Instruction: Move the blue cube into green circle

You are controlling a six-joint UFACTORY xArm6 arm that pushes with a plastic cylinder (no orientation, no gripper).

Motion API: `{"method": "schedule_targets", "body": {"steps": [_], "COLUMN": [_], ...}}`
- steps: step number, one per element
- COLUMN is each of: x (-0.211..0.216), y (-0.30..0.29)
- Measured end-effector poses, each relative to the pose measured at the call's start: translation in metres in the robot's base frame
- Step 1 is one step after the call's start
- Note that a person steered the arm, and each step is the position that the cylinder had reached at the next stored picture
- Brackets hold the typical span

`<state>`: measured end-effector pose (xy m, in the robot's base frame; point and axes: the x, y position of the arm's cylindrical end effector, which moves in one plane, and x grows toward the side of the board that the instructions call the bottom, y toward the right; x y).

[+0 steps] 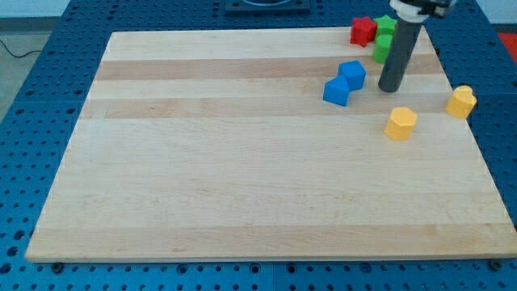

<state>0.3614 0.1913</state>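
Nearest the view's bottom lies bare wooden board; further up sit two yellow blocks. My tip, a plain rod with nothing to open or close, rests just right of two touching blue blocks. Green blocks sit behind the rod beside a red block. Judging by this, the approach is under way; next I should get behind the blue cube's left side. No writing is readable.

Bright, even light falls from overhead — the pale worktop shows no glare. Shadows are faint and short, tucked under the blocks. Focus is moderate throughout — edges look slightly soft.
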Motion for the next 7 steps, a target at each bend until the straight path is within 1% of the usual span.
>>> {"method": "schedule_targets", "body": {"steps": [1, 2, 3, 4, 5, 6, 7], "x": [0.005, -0.024, -0.056, -0.048, -0.038, -0.054, -0.082], "y": [-0.035, -0.069, -0.082, -0.086, -0.126, -0.151, -0.118]}}
